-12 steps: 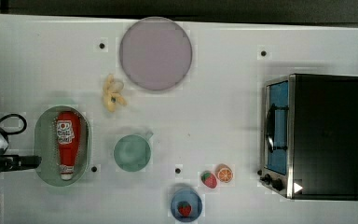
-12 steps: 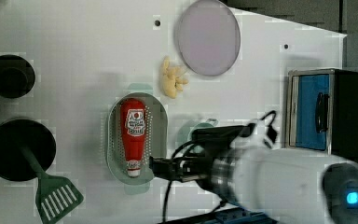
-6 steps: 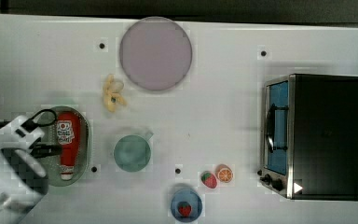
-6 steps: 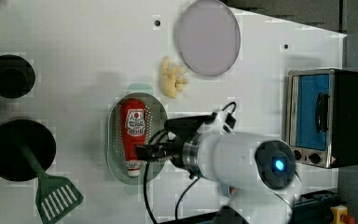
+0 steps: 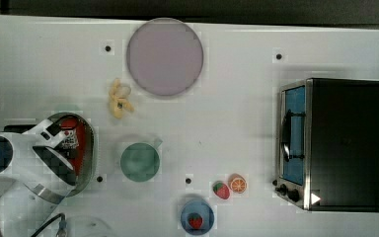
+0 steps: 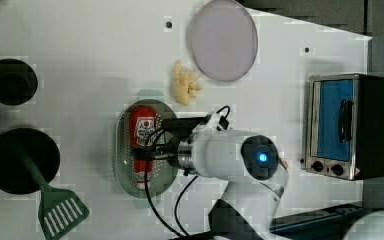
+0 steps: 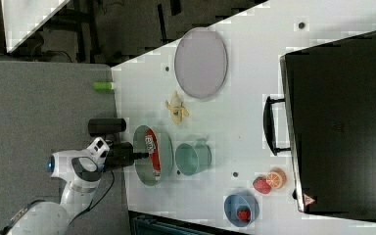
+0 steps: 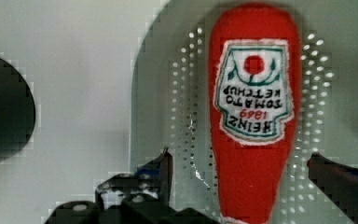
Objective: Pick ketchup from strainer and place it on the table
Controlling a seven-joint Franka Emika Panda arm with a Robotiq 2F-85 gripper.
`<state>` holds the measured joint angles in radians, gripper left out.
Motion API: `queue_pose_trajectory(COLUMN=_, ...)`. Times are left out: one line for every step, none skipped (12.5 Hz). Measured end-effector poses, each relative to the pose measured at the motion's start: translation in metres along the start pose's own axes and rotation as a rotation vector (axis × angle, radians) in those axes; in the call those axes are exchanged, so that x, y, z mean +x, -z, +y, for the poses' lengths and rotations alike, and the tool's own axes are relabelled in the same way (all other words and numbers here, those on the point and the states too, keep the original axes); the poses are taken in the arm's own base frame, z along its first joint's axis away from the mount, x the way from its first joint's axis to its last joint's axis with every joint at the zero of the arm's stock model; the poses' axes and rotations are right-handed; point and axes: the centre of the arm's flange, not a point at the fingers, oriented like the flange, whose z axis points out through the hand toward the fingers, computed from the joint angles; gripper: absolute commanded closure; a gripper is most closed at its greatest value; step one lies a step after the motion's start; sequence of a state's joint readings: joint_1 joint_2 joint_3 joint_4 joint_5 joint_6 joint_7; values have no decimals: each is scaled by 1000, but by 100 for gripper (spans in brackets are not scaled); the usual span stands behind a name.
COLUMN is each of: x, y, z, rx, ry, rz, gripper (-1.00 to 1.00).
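The ketchup lies flat in the strainer, label up, resting lengthwise along the oval; in the left view its broad red body points to the far side of the table and its narrow end to the near side; the gripper is spread wide, one finger on each side of the bottle's narrow part, with a gap between each finger and the red body, so nothing is held yet.

In the top view the arm covers most of the strainer at the top view's left, and a strip of the ketchup shows beside the white wrist; the cup stands just to the strainer's right in the top view, near but apart; the banana lies farther off, between the strainer and the plate.

At the top view's right stands the oven, well apart from the strainer; near it lie a strawberry and an orange slice, side by side; a blue bowl with a second strawberry sits at the near edge.

In the left view, a black pan with a green spatula lies at the left view's left, well apart from the strainer.
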<state>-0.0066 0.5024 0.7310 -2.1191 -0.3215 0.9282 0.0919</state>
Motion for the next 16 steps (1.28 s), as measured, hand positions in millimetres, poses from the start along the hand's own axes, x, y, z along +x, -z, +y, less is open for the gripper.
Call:
queue_pose_trajectory(x=-1, y=-11, z=2, rx=0, ry=-2, rz=0, gripper=-100)
queue_pose_trajectory(x=-1, y=-21, z=4, rx=0, ry=-5, rz=4, gripper=-100)
queue_pose_trajectory(x=-2, y=-30, z=7, rx=-1, ry=-13, rz=4, gripper=-100)
queue_pose_trajectory(x=-2, y=-36, z=10, rx=-7, ry=-15, rz=4, gripper=-100)
queue_pose_trajectory(x=1, y=-42, z=13, rx=-3, ry=-17, rz=14, gripper=-100)
queue_pose_trajectory(x=3, y=-50, z=17, rx=-8, ry=-10, rz=20, gripper=-100)
queue_pose_trajectory(x=3, y=-57, z=20, rx=-8, ry=-18, rz=13, gripper=-91)
queue_pose_trajectory(x=4, y=-63, z=23, rx=-9, ry=-40, rz=8, gripper=-68)
queue_pose_trajectory(x=5, y=-66, z=26, rx=-14, ry=-49, rz=8, gripper=-41)
queue_pose_trajectory(x=5, y=-64, z=25, rx=-14, ry=-50, rz=8, gripper=-18)
queue_pose_trajectory(x=5, y=-63, z=24, rx=-16, ry=-47, rz=13, gripper=-13)
queue_pose_trajectory(x=6, y=-62, z=22, rx=-14, ry=-44, rz=20, gripper=-13)
queue_pose_trajectory(x=5, y=-61, z=20, rx=-14, ry=-41, rz=21, gripper=-13)
queue_pose_trajectory(x=4, y=-60, z=19, rx=-11, ry=-46, rz=18, gripper=-13)
queue_pose_trajectory(x=3, y=-57, z=18, rx=-11, ry=-58, rz=16, gripper=-13)
queue_pose_trajectory(x=-2, y=-49, z=21, rx=-29, ry=-59, rz=17, gripper=-13)
